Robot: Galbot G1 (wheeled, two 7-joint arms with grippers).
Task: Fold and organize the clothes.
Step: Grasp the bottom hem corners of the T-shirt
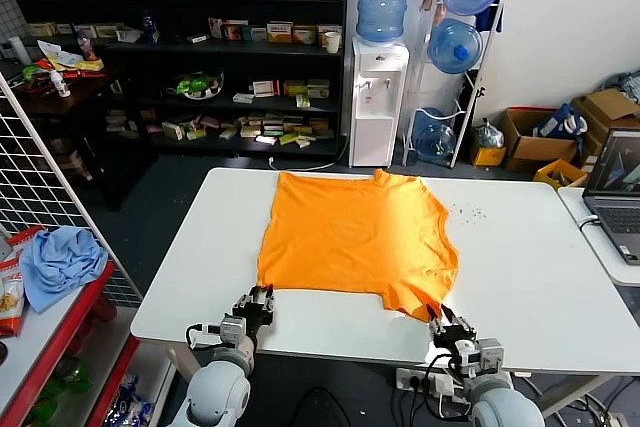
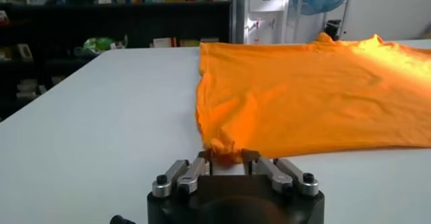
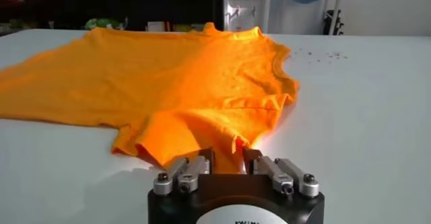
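The bright orange T-shirt (image 1: 355,237) lies spread flat on the white table (image 1: 520,277), plain side up, with no lettering showing. My left gripper (image 1: 258,299) is at the table's front edge, open around the shirt's near left corner. In the left wrist view (image 2: 227,157) bunched orange cloth (image 2: 310,91) sits between its fingertips. My right gripper (image 1: 442,319) is open around the shirt's near right corner, which is drawn to a point. In the right wrist view (image 3: 229,155) a fold of the shirt (image 3: 182,77) runs between its fingertips.
A laptop (image 1: 618,182) sits on an adjoining table at the right. A light blue cloth (image 1: 60,262) lies on a red shelf at the left, in front of a wire rack. Small dark specks (image 1: 470,213) lie on the table right of the shirt. A water dispenser (image 1: 378,102) and shelves stand beyond.
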